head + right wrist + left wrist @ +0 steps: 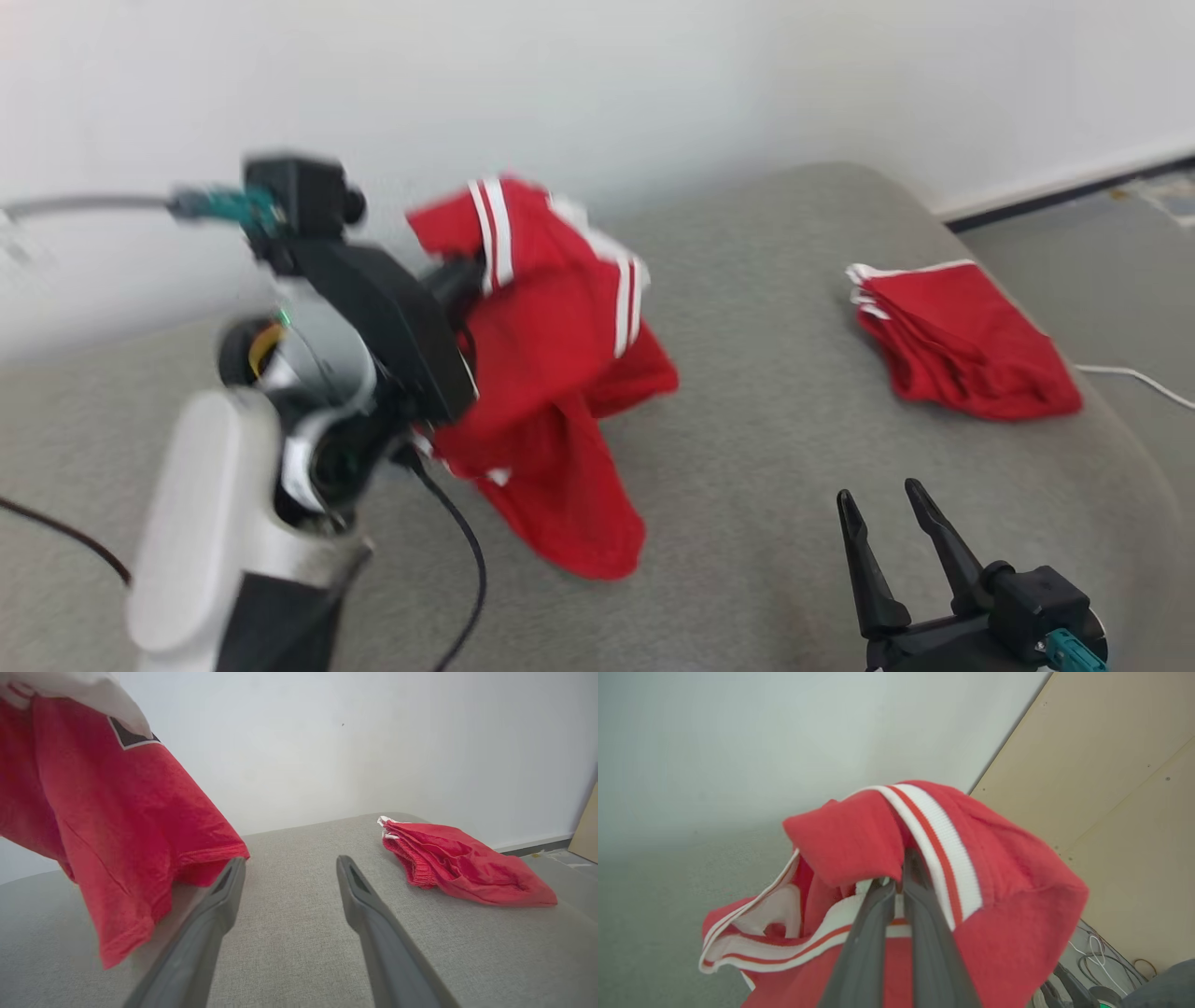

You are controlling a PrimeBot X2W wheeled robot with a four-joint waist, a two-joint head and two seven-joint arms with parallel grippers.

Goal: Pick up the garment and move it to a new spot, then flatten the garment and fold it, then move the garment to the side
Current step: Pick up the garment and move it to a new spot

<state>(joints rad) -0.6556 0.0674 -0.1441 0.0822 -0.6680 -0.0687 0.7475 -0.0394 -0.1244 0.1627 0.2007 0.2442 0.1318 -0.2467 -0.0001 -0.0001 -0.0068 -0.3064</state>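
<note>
Listing what we hold and what lies around it.

- Garment (551, 373): red cloth with white stripes, bunched. It hangs from the left gripper (899, 877) over the left-middle of the grey cushion (766, 448). Its long axis runs roughly top to bottom. We cannot tell whether the lowest hem touches the cushion.
- Left gripper: fingers together, clamped on a fold just beside the striped band.
- Right gripper (878, 495): fingers apart, holding nothing, low over the cushion. The hanging cloth lies to its left, with the hem near its left finger in the right wrist view. We judge this free arm the nearer one for taking a second corner.
- Second red garment (962, 341): folded, at the cushion's far right, well apart from the first.
- Black cable (467, 560): trails from the left arm just beside the cloth. We judge it could snag.
- White cable (1139, 378): off the right edge.

The folded piece takes the right end, so we judge the middle the likelier new spot.
</note>
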